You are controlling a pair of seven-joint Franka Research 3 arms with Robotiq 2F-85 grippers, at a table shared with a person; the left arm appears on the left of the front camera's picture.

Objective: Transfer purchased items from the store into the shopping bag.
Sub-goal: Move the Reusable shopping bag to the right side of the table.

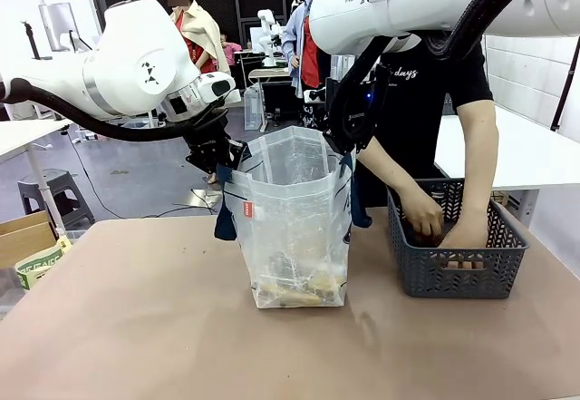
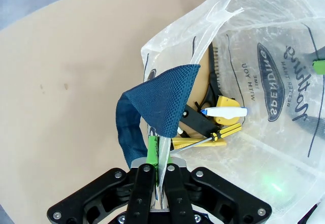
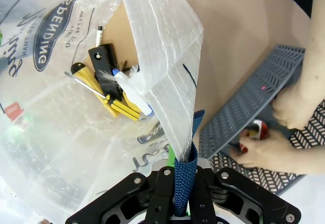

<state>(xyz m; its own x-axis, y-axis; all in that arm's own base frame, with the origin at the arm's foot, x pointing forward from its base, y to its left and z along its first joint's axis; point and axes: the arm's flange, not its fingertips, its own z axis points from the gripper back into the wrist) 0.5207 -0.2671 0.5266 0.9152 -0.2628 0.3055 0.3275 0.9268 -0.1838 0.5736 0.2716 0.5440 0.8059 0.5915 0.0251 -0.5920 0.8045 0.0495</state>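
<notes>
Tan tabletop [image 1: 136, 327] in front: the shopping bag [image 1: 290, 228] stands on it, and the store [image 1: 458, 273] sits just right of the bag with a person's hands [image 1: 421, 214] inside.

Left wrist: the left gripper [image 2: 157, 158] is pinched shut on the bag's limp, probably slippery rim film at the navy strap [image 2: 162, 102].

Right wrist: the right gripper [image 3: 183, 183] is clamped on the opposite strap [image 3: 185, 168], likely the firmest hold.

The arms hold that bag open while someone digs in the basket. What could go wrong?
The left pincer nips only thin plastic by the strap; if it slips, the bag mouth may sag shut.
The person's hands, now in the basket, must pass the right pincer to drop things in.
Screwdrivers inside could poke the plastic.
</notes>
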